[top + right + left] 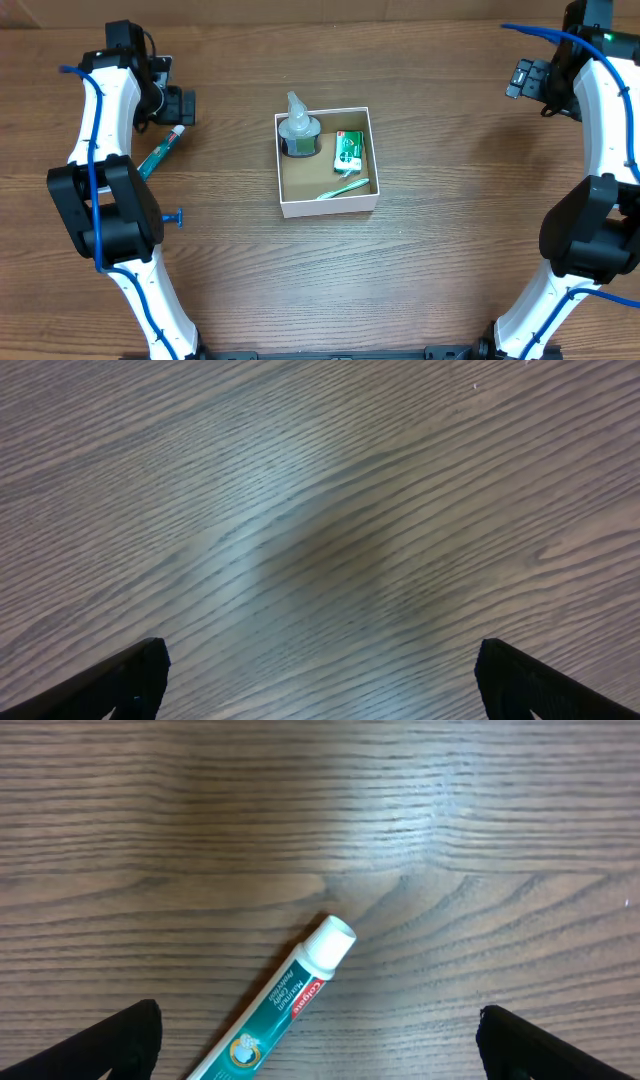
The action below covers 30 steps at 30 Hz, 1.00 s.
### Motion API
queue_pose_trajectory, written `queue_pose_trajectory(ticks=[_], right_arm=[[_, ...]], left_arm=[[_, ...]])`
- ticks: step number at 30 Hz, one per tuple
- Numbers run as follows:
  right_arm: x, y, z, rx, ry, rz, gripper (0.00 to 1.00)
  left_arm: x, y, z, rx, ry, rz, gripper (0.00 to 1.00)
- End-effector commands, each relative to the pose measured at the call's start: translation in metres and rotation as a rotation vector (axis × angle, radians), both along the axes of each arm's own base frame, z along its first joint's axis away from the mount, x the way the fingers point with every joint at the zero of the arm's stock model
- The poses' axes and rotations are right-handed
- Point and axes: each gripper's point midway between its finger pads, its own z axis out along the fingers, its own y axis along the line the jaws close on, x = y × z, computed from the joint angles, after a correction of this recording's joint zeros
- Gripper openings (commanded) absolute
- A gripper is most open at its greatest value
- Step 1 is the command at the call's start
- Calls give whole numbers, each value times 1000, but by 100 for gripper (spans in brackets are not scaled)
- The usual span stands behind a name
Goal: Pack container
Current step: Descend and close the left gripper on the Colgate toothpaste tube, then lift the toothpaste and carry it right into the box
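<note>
Looks like a robotics lab: left arm (103, 110) and right arm (602, 110), blue-cabled, fixed at a wood-grain table (450, 220).

Only thing actually readable is on the toothpaste tube (268, 1020) lying on the worktop (300, 820): a red strip near the cap says "Colgate" in white. There's teal small print beside it, too blurry for me. The green-and-white carton (348, 150) in the container (328, 208) has print too, way too tiny to read.
</note>
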Motion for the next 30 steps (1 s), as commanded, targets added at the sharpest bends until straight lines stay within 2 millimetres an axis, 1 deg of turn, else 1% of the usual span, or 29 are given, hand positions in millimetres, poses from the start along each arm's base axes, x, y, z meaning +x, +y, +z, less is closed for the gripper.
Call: queue_pose_trajectory(ticks=[1, 3, 7, 9, 13, 15, 19, 20, 22, 25, 26, 27, 29, 30], right_arm=[[0, 0, -1, -12, 6, 3, 100], [0, 0, -1, -12, 6, 3, 100], [0, 0, -1, -12, 6, 3, 100], [0, 0, -1, -12, 6, 3, 100], [0, 0, -2, -12, 6, 3, 100], [0, 0, -1, -12, 6, 3, 100], [0, 0, -2, -12, 6, 3, 100], [0, 0, -2, -12, 6, 3, 100], [0, 0, -1, -12, 6, 3, 100], [0, 0, -1, -12, 6, 3, 100], [0, 0, -1, -12, 6, 3, 100], [0, 0, -1, -12, 6, 3, 100], [0, 0, -2, -12, 6, 3, 100], [0, 0, -1, -12, 6, 3, 100]], left_arm=[[-12, -6, -21, -22, 58, -72, 99], [-23, -8, -33, -29, 98, -72, 100], [-39, 0, -47, 10, 156, -60, 100], [-41, 1, -50, 9, 161, -56, 99], [-38, 6, -51, 9, 146, -34, 93], [-38, 10, -55, 4, 148, -6, 92], [-44, 14, -74, -16, 191, 52, 89], [-48, 14, -81, -22, 214, 58, 86], [-52, 13, -86, -26, 237, 58, 80], [-54, 12, -86, -30, 243, 78, 72], [-54, 12, -86, -33, 243, 106, 63], [-55, 11, -86, -37, 247, 131, 57], [-58, 9, -86, -47, 261, 161, 50], [-60, 6, -86, -65, 270, 160, 45]])
